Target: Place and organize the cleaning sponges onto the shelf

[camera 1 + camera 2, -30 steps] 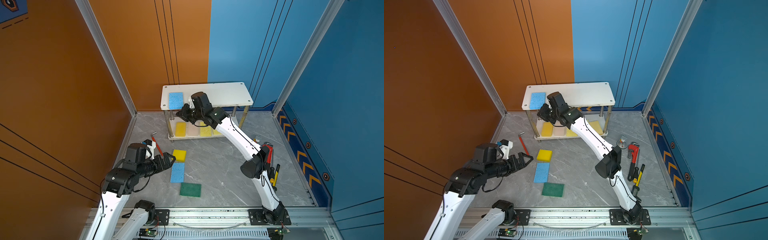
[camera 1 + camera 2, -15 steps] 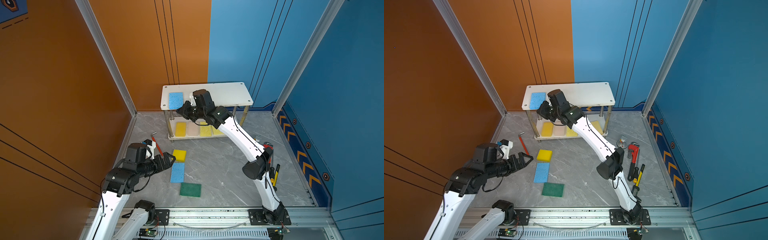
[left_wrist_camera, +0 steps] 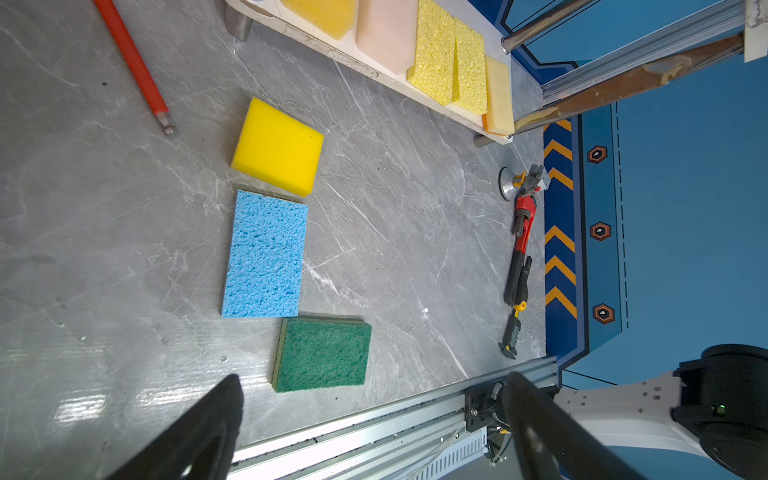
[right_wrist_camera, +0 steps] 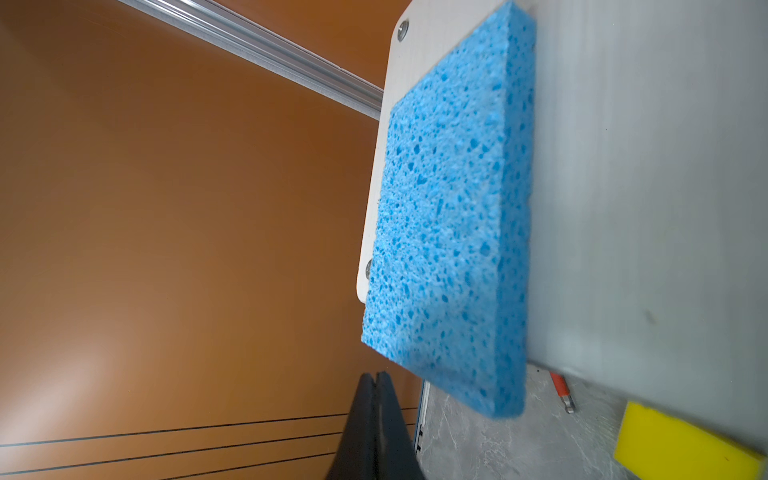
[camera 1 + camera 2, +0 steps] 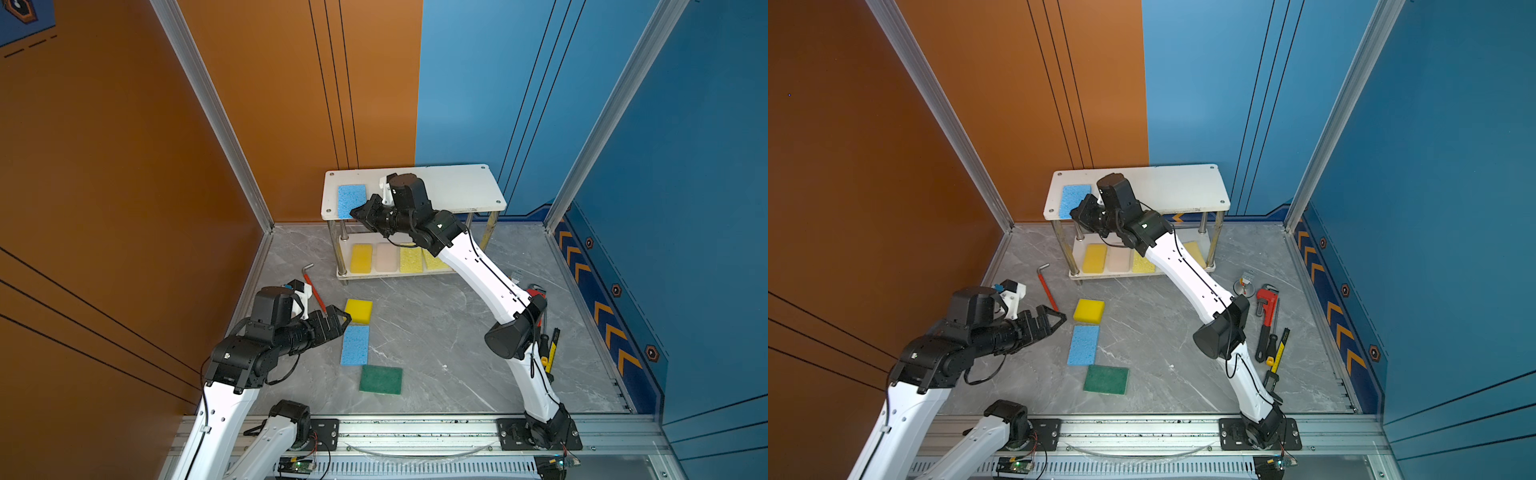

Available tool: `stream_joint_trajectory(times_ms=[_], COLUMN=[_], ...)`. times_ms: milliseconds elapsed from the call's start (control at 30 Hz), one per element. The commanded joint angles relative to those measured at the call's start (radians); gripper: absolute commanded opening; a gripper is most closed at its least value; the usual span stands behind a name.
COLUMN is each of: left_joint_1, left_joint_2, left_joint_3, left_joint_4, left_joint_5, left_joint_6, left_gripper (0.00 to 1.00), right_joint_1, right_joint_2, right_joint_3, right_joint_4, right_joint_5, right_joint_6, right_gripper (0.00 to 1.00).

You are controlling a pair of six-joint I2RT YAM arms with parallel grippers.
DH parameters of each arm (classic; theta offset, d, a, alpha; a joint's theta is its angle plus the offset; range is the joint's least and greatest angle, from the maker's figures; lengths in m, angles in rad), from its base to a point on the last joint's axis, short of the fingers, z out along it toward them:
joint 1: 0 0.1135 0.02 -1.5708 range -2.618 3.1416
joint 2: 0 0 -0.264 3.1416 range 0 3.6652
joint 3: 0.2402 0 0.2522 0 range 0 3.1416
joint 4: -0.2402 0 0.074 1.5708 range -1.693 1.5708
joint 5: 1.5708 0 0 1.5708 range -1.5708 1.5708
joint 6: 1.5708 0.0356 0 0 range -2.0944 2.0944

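In both top views the right gripper (image 5: 358, 212), jaws pressed shut on nothing, has risen a little over the last second. It now sits at 5 o'clock of the upper blue sponge (image 5: 351, 200), which has not shifted, so a squaring nudge looks likely next. The left gripper (image 5: 341, 320) has stayed put, jaws spread wide and empty, at 9 o'clock of the floor yellow sponge (image 5: 358, 311). That sponge, the floor blue sponge (image 5: 355, 345) and the green sponge (image 5: 380, 379) lie at the shelf's 6 o'clock, with one red-handled hex key (image 5: 314, 291) nearby. The left wrist view shows five sponges on the lower board: one shelf yellow sponge (image 3: 320, 14), one cream-pink sponge (image 3: 384, 33), two pale yellow sponges (image 3: 432, 62) and one tan sponge (image 3: 498, 95). In the right wrist view the upper blue sponge's near corner seems to overhang the top board's edge; whether the closed fingertips touch it cannot be told. That makes nine sponges: six shelved, three waiting.
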Motion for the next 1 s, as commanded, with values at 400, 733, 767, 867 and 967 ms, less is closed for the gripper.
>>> stream_joint_trajectory(times_ms=[400,733,767,867,967], left_joint_1=[0.010,0.012,0.013,0.014,0.018], left_joint_2=[-0.018,-0.022,-0.021,-0.020,-0.020], left_joint_3=[0.003,-0.001,-0.003,-0.006,-0.006], left_joint_4=[-0.033,-0.032,-0.032,-0.031,-0.030], left_joint_5=[-0.014,-0.016,-0.017,-0.016,-0.016], left_joint_6=[0.026,0.021,0.018,0.013,0.012], left_gripper=[0.98,0.98,0.98,0.98,0.98], right_joint_1=[0.010,0.035,0.032,0.023,0.016], right_joint_2=[0.000,-0.108,-0.102,-0.066,-0.022], right_joint_3=[0.013,-0.167,-0.160,-0.108,-0.044], right_joint_4=[0.100,0.016,0.015,0.016,0.016], right_joint_5=[-0.044,-0.027,-0.024,-0.025,-0.026], right_joint_6=[-0.017,-0.064,-0.062,-0.055,-0.045], right_gripper=[0.00,0.00,0.00,0.00,0.00])
